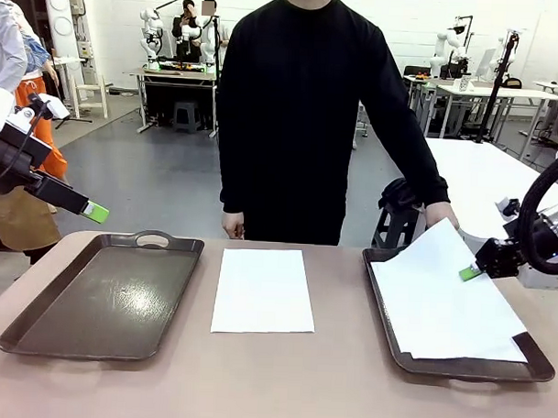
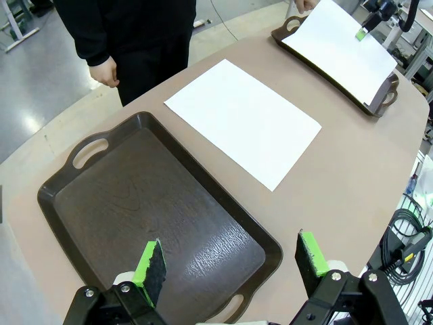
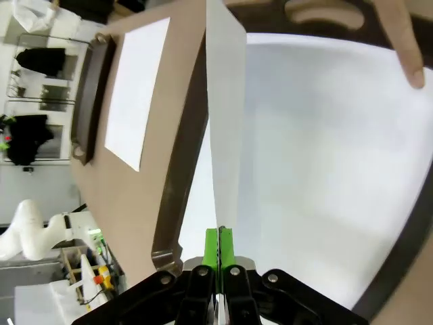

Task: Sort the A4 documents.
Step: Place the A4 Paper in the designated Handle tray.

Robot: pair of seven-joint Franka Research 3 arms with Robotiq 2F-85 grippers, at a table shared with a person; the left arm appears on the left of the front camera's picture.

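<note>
Jaws pinched shut on its edge, the right gripper (image 1: 470, 272) holds a limp, featherlight A4 document (image 1: 441, 297) over the right tray (image 1: 457, 369), a sheet likely to crease if grabbed elsewhere; the left gripper (image 2: 231, 261) gapes empty.

We see plain white paper sheets. One sheet (image 1: 263, 290) lies flat on the table (image 1: 273, 383) between the two brown trays, and it touches neither. More white paper (image 1: 481, 335) lies in the right tray (image 1: 533, 354). The top sheet (image 1: 424, 260) there is lifted along one edge. The right gripper (image 1: 469, 272) pinches it, and a person's hand (image 1: 441, 215) is at its far corner.
</note>
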